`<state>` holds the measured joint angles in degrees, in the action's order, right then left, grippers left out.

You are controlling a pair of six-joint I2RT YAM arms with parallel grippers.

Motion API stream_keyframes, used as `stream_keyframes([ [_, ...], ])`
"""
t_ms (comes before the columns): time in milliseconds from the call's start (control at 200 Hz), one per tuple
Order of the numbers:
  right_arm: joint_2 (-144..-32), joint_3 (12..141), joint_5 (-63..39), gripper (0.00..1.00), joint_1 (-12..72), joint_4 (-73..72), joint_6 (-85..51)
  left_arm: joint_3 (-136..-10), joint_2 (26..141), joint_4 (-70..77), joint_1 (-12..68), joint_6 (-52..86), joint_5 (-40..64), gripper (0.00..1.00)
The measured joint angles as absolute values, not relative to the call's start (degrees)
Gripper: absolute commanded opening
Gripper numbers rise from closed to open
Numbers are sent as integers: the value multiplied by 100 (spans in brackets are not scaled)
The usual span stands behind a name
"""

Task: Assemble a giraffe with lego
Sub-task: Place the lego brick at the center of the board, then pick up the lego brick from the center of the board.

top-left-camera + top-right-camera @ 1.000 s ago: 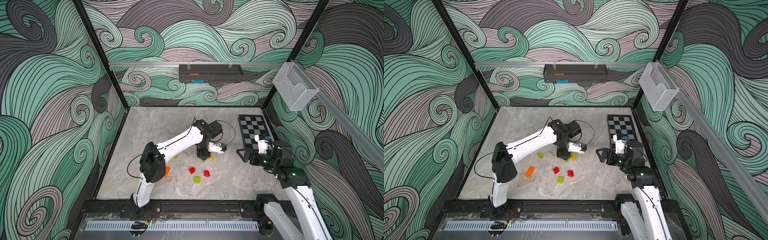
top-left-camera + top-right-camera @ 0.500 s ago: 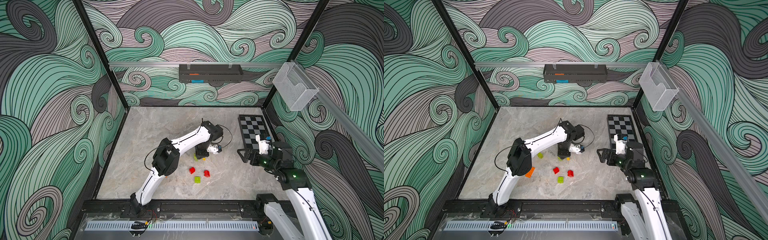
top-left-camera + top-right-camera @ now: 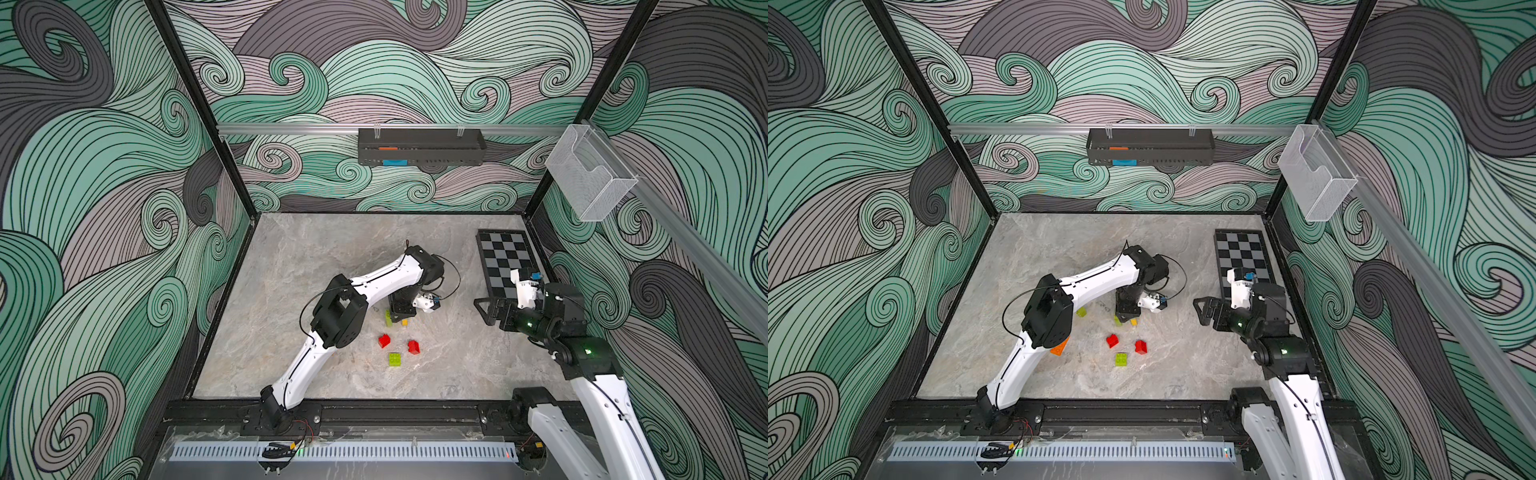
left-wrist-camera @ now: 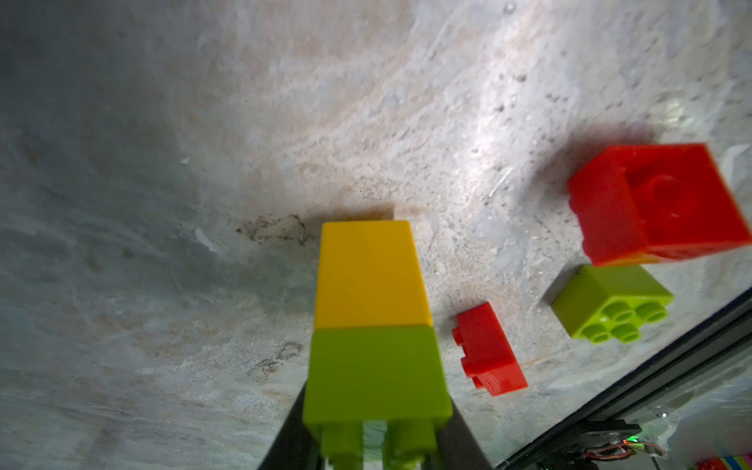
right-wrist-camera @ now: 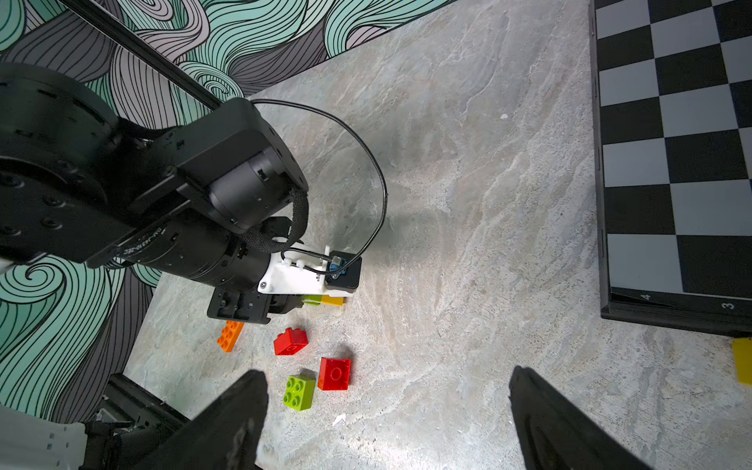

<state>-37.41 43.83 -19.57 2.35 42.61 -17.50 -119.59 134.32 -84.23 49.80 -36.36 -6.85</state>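
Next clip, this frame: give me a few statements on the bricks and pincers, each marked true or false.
1. A yellow brick is joined to a lime brick between the left pincer's fingers. True.
2. The right pincer holds a red brick. False: it is open and empty.
3. Two red bricks lie loose on the table. True.
4. The orange brick sits on the chequered board. False: it lies on the table, away from the board.
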Motion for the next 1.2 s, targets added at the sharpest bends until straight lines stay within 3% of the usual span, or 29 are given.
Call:
stream_keyframes([
  [95,-3760,4383,-1959,94,235,4261,-1750,-12068,13428,-8409,4974,-3638,-679,69],
  [235,-3811,4383,-1966,91,294,4259,-1750,-12105,13303,-8281,4954,-3656,-659,81],
  [505,-3896,4309,-2067,79,781,4241,-2211,-11751,11806,-7922,4652,-3291,-231,87],
  [801,-4165,3221,-1761,75,3127,3680,-3712,-9286,8967,-7310,3500,-2606,322,93],
  [1201,-7054,4504,137,73,5166,3527,-4313,-6455,6989,-6366,2152,-2261,1756,99],
])
